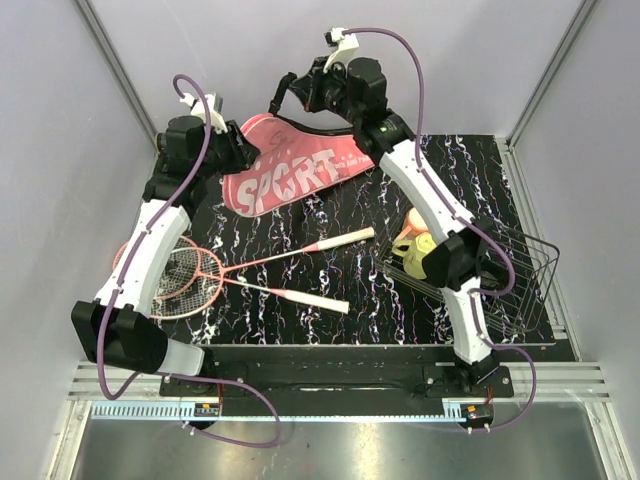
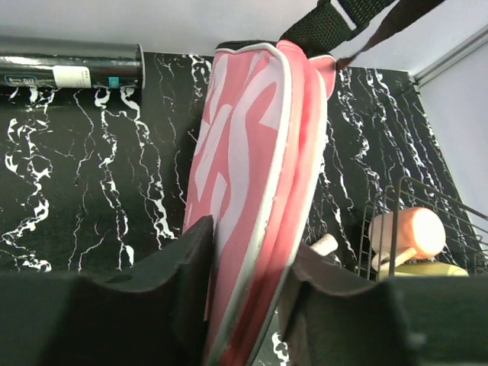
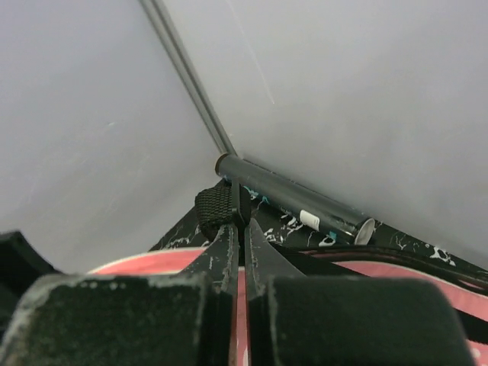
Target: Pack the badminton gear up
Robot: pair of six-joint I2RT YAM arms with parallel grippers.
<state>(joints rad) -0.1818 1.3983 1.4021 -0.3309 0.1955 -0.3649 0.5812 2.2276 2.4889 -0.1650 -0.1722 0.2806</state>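
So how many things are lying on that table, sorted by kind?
Racquets: 2
Pink cover: 1
Black tube: 1
Wire basket: 1
Cups: 2
Total: 7

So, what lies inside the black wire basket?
A yellow-green cup and a peach cup. The right arm covers part of the basket, so the rest is hidden.

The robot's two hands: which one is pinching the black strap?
The right hand: its fingers are shut flat on the black strap. The left hand has the pink cover between its fingers instead.
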